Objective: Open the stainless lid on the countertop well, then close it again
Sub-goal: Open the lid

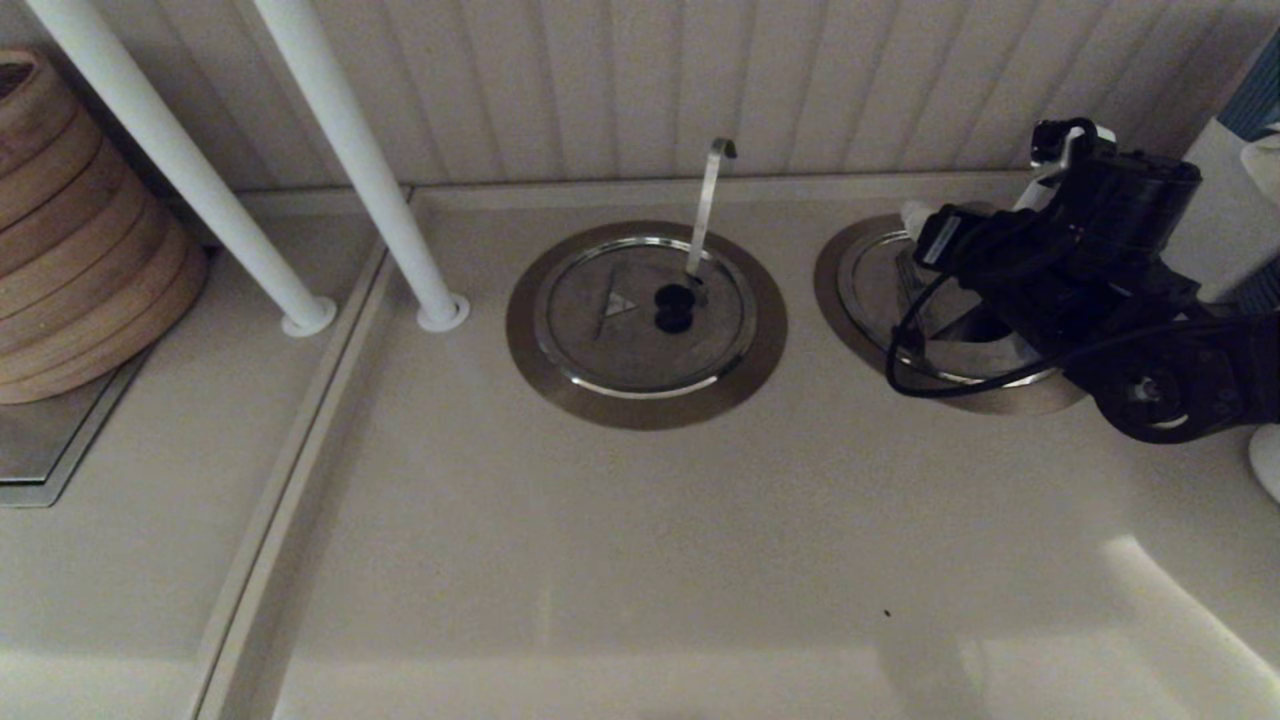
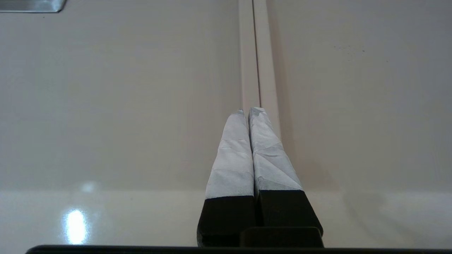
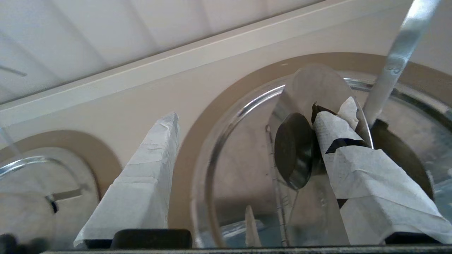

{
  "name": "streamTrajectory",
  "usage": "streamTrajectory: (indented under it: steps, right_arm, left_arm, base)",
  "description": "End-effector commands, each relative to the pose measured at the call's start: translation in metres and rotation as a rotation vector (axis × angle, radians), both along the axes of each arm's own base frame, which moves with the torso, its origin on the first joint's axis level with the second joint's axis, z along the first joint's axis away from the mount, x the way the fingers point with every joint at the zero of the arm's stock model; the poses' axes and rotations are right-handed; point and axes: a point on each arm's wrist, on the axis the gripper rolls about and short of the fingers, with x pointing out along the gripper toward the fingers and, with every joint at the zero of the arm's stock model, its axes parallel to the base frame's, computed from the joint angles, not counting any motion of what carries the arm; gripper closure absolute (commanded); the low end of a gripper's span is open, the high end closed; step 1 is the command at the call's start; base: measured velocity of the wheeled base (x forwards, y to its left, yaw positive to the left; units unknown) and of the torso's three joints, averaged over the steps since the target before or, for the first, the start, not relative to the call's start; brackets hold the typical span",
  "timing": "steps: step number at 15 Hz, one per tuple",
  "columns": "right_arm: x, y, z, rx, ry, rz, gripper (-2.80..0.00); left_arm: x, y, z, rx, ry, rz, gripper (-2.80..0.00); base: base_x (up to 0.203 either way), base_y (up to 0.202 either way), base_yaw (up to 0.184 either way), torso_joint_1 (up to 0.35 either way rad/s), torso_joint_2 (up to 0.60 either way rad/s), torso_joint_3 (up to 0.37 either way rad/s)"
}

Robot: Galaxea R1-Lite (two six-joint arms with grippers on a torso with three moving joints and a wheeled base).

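Observation:
The stainless lid (image 1: 880,290) sits in the countertop well (image 1: 832,275) at the right, mostly hidden under my right arm. In the right wrist view the lid's flap (image 3: 314,84) is tilted up, its black knob (image 3: 295,150) turned sideways. My right gripper (image 3: 247,118) is open; one taped finger (image 3: 353,155) presses against the knob, the other finger (image 3: 148,176) stands well apart over the ring. A dark opening (image 3: 399,151) shows beneath the flap, beside the straight utensil handle (image 3: 399,60). My left gripper (image 2: 250,111) is shut over the bare counter seam, outside the head view.
The twin lid (image 1: 620,320) with its hook-tipped handle (image 1: 710,200) lies flat at centre. Two white poles (image 1: 370,170) slant up at the back left. Stacked wooden rings (image 1: 70,230) stand far left. White items (image 1: 1225,220) crowd the right edge.

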Motion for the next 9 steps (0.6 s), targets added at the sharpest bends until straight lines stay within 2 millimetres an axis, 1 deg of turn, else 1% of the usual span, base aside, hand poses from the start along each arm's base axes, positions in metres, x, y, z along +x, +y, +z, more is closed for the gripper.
streamTrajectory:
  steps: [1,4,9]
  right_arm:
    - [-0.004,0.005,0.002,0.003,-0.008,0.014,-2.8]
    - [-0.01,0.01,0.007,0.007,-0.017,0.032,-2.8]
    - [-0.017,0.024,0.004,0.006,-0.005,0.076,-2.8]
  left_arm:
    - [0.0,0.0,0.0,0.0,0.001,0.001,0.0]
    - [0.0,0.0,0.0,0.0,0.001,0.001,0.0]
    - [0.0,0.0,0.0,-0.001,0.001,0.0,0.0]
  base:
    - [0.0,0.0,0.0,0.0,0.0,0.0]
    - [0.0,0.0,0.0,0.0,0.0,0.0]
    - [0.0,0.0,0.0,0.0,0.0,0.0]
